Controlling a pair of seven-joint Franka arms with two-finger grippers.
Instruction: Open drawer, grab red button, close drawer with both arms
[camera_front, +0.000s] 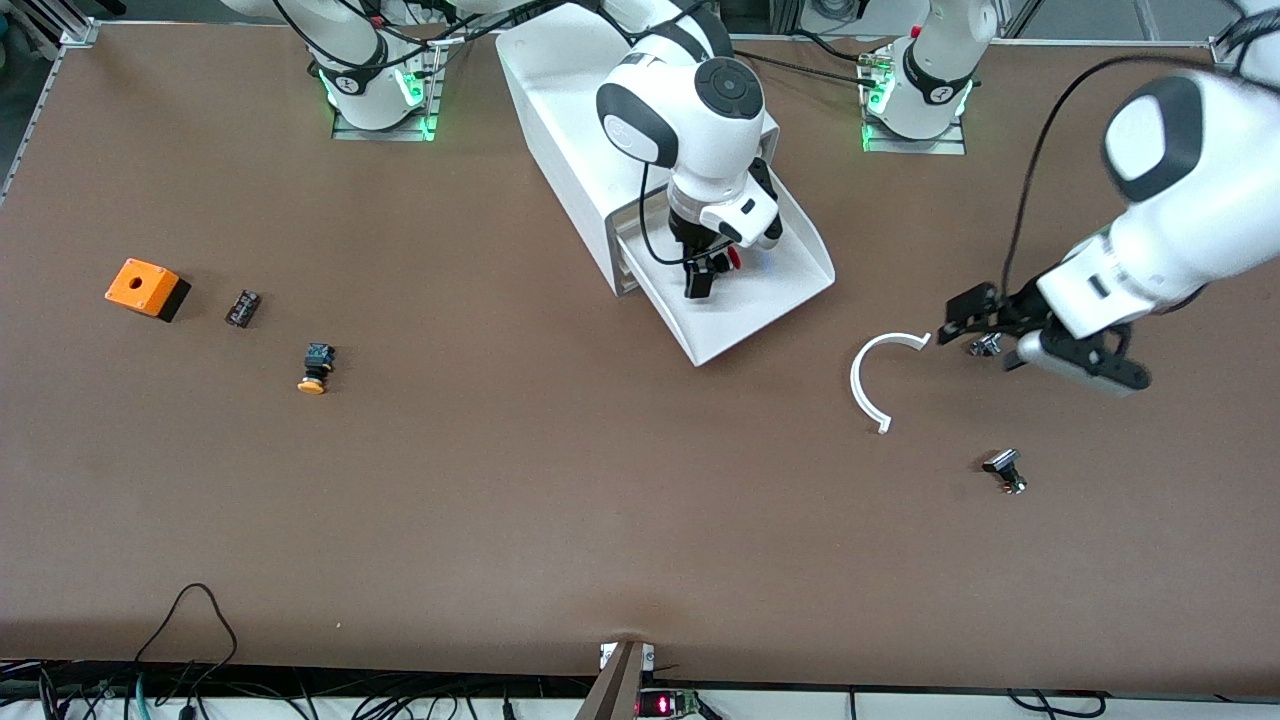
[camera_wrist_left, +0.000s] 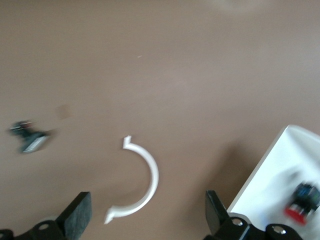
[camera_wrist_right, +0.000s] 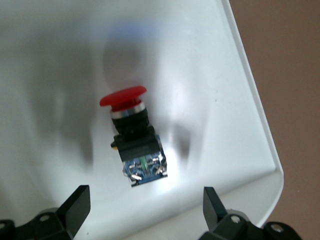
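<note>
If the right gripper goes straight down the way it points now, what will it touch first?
Most likely the button, lying on its side on the open drawer's floor between the right gripper's open fingers. How high the gripper is remains unclear.

- The drawer (camera_front: 760, 300) — a wide, shallow white tray — stands pulled well out of the foot of the white cabinet (camera_front: 560, 130), its open end toward the front camera.
- The button (camera_wrist_right: 134, 135) lies on its side on the drawer floor — red cap, black body, blue base with metal terminals — apart from the tray's walls.
</note>
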